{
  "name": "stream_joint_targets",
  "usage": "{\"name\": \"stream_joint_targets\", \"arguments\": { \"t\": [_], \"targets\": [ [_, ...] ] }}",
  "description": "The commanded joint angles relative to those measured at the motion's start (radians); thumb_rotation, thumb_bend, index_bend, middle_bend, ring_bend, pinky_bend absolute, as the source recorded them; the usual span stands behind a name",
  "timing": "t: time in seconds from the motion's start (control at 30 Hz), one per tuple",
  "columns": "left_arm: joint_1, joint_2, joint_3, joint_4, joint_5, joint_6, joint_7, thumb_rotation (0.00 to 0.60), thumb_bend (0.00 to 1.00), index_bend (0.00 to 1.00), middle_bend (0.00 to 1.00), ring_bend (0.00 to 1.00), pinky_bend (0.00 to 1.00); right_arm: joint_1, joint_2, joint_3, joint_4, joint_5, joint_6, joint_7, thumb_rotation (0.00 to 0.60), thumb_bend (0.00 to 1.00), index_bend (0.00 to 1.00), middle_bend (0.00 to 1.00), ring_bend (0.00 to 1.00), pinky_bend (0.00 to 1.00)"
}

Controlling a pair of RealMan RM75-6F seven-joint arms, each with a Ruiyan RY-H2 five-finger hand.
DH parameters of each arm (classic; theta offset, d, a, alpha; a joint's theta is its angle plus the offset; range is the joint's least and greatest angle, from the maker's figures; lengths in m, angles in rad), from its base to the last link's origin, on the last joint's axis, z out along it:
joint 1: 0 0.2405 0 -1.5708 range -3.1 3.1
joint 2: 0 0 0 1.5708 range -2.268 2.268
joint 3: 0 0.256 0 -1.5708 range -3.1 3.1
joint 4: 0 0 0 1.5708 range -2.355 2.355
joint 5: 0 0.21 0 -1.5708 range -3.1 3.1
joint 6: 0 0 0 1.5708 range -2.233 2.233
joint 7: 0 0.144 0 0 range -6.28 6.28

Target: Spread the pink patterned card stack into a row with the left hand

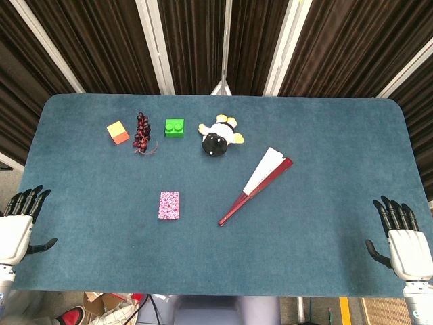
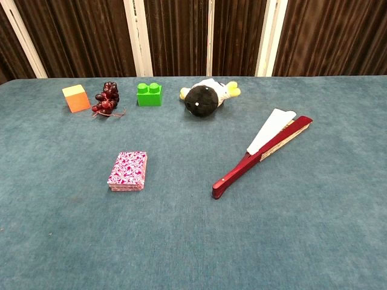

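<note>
Fingers apart, both hands empty: left hand (image 1: 17,230) cut by frame edge | right hand (image 1: 404,242) | card stack (image 1: 168,205) square, untouched

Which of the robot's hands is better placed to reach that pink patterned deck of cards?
The left hand: the card stack lies on its side of the table, while the right hand sits beyond the folding fan.

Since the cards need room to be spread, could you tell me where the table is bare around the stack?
Bare cloth lies left of and in front of the card stack, toward the left robot hand. The fan borders its right; grapes and green brick crowd the far side.
</note>
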Motion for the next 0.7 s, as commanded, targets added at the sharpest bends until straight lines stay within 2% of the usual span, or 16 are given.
{"name": "stream_joint_targets", "arguments": {
  "t": [0.03, 0.4, 0.53, 0.7],
  "targets": [
    [0.0, 0.0, 0.0, 0.0, 0.0, 0.0, -0.001, 0.6, 0.09, 0.0, 0.0, 0.0, 0.0, -0.001, 0.002, 0.0, -0.002, -0.001, 0.002, 0.001, 0.6, 0.37, 0.0, 0.0, 0.0, 0.05],
    [-0.014, 0.0, -0.003, -0.01, -0.017, -0.029, 0.017, 0.6, 0.09, 0.0, 0.0, 0.0, 0.0, 0.0, 0.0, 0.001, -0.004, 0.002, -0.001, -0.002, 0.6, 0.37, 0.0, 0.0, 0.0, 0.05],
    [-0.05, 0.004, -0.017, -0.035, -0.043, -0.081, 0.058, 0.6, 0.09, 0.0, 0.0, 0.0, 0.0, 0.001, -0.001, 0.001, -0.004, 0.007, -0.005, 0.001, 0.6, 0.37, 0.0, 0.0, 0.0, 0.05],
    [-0.141, -0.009, -0.047, -0.094, -0.113, -0.202, 0.193, 0.6, 0.09, 0.0, 0.0, 0.0, 0.0, 0.002, 0.0, 0.0, -0.005, 0.004, -0.006, 0.006, 0.6, 0.37, 0.0, 0.0, 0.0, 0.05]
  ]
}}
